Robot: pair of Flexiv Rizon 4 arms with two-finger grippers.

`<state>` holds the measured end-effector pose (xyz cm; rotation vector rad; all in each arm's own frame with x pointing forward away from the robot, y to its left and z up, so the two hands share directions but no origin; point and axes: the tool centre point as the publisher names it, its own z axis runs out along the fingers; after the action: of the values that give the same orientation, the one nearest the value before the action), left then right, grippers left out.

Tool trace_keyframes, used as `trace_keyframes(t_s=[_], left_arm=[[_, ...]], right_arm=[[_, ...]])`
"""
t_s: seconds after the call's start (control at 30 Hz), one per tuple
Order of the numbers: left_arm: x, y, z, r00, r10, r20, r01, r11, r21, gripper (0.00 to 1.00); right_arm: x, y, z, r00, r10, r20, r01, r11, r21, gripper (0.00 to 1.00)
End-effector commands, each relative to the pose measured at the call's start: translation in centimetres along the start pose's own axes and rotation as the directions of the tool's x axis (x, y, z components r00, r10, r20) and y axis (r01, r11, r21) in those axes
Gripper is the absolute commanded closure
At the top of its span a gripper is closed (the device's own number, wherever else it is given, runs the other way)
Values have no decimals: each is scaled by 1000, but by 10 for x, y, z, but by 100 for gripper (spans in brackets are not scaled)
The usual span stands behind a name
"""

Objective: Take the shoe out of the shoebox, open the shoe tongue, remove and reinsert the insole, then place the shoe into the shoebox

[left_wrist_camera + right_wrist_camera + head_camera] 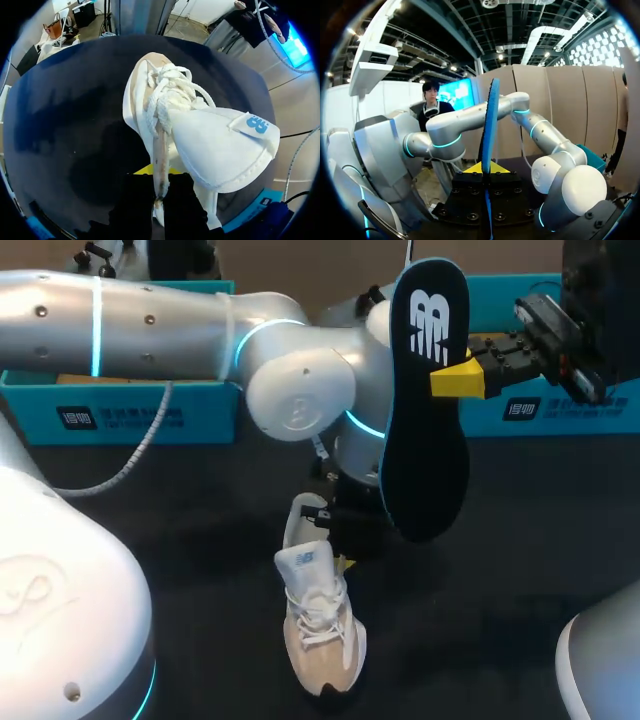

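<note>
A white and beige shoe [322, 625] stands on the dark table, toe toward the front edge, its white tongue [220, 145] lifted up. My left gripper [345, 538] reaches down at the shoe's heel end. In the left wrist view the left gripper [161, 189] is shut on the thin side wall of the shoe [160, 115]. My right gripper [457, 380] holds the dark navy insole [428, 400] upright in the air above the shoe. The right wrist view shows the insole [489, 125] edge-on, clamped between the right gripper [485, 172] fingers.
A teal shoebox part [120, 405] lies at the back left of the table and another teal box part [545, 405] at the back right. Dark tabletop [500, 580] lies bare to the right of the shoe.
</note>
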<state>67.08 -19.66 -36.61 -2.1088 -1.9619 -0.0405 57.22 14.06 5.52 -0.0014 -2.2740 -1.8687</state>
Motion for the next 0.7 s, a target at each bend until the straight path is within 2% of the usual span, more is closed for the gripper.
trace_keyframes(t_s=[0.03,0.53,0.57,0.63,0.7], left_arm=[[-12,2,3,999,21,-32,-21,1000,-3,100],[-17,-4,8,994,106,-13,-106,994,-15,100],[-16,-3,8,994,104,-12,-105,994,-15,80],[-15,-1,5,995,97,16,-97,995,-15,0],[-13,1,-1,995,84,47,-83,996,-29,0]], right_arm=[[-3,1,2,1000,2,-3,-2,1000,4,100],[-3,1,2,1000,2,-3,-2,1000,4,100],[-3,1,2,1000,2,-3,-2,1000,4,100],[-3,1,2,1000,2,-3,-2,1000,4,100],[-3,1,2,1000,2,-3,-2,1000,4,100]])
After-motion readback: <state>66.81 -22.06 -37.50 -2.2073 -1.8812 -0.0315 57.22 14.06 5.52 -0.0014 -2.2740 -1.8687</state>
